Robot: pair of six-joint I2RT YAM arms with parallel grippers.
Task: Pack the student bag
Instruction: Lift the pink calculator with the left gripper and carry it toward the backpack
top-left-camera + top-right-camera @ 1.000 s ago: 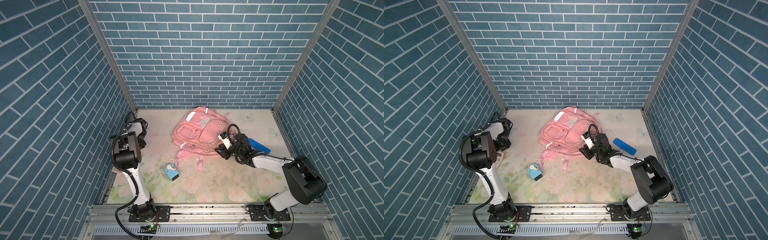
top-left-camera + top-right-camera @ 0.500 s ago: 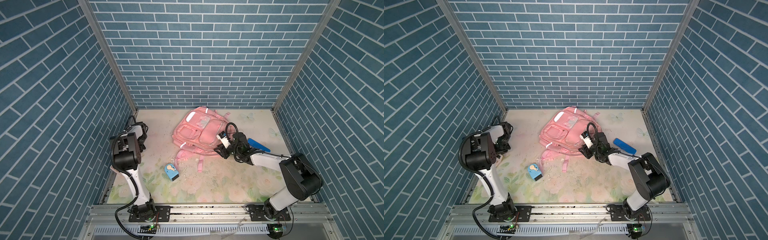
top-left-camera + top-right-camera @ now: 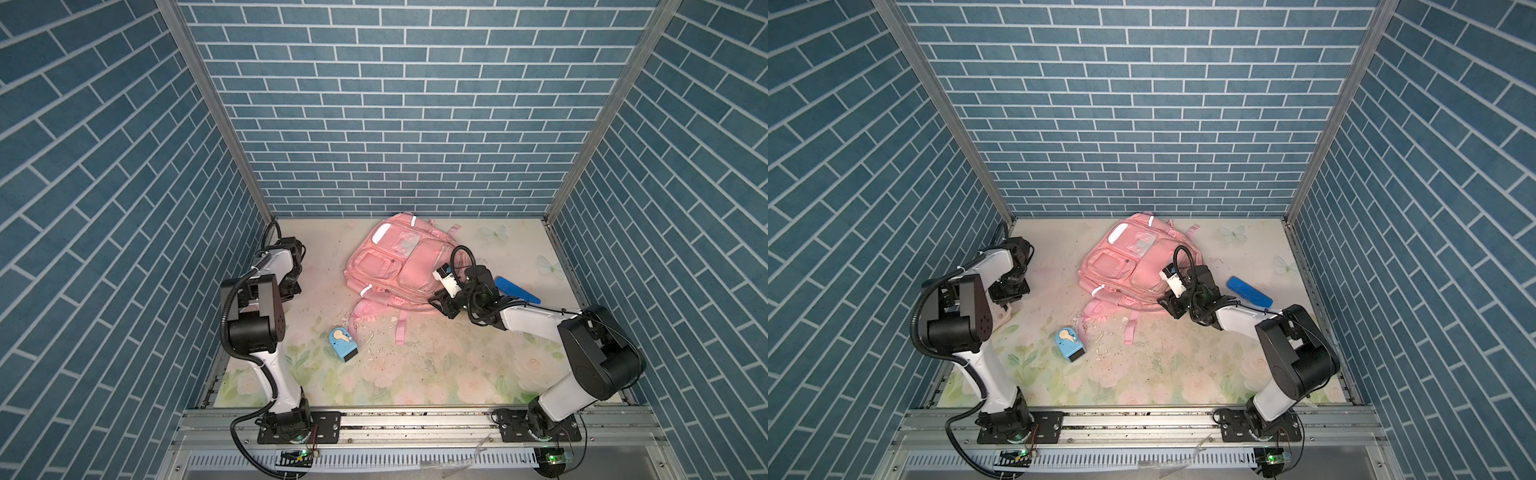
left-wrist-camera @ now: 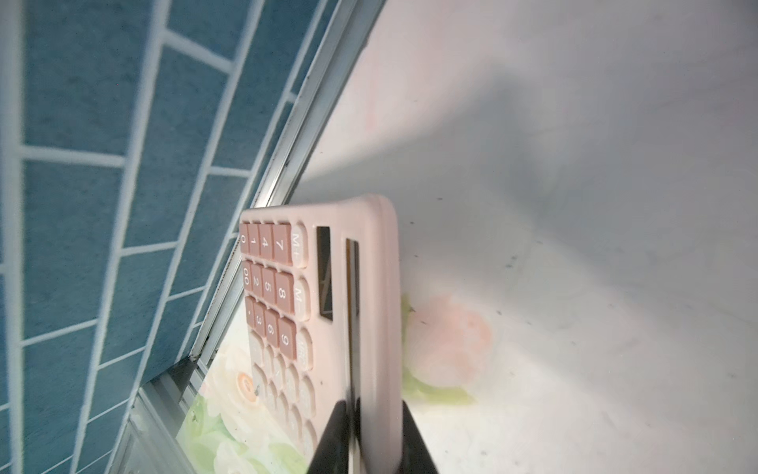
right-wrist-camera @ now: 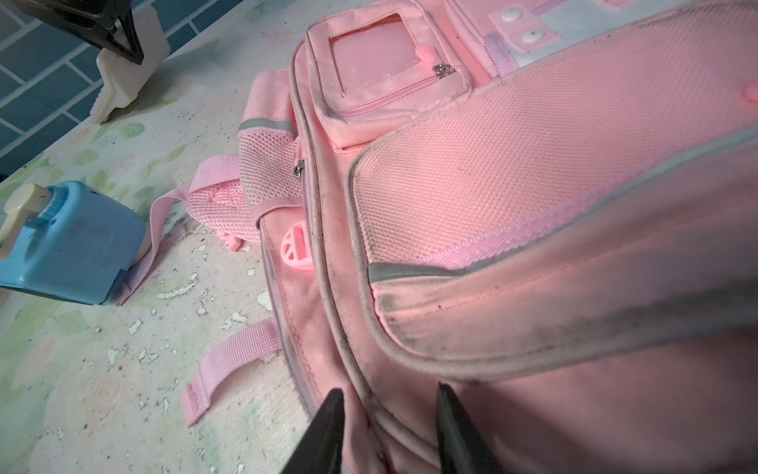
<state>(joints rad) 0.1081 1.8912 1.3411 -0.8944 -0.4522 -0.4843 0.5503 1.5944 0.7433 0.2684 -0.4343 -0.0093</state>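
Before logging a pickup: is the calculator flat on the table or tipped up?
Tipped up: the left gripper pinches the pink calculator at one edge, its keypad face turned sideways.

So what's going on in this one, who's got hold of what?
Two arms are packing a pink student bag lying mid-table. The left gripper is clamped on the edge of a pink calculator by the left wall. The right gripper straddles a piped seam at the bag's near edge. A blue sharpener and a blue case lie loose outside the bag.
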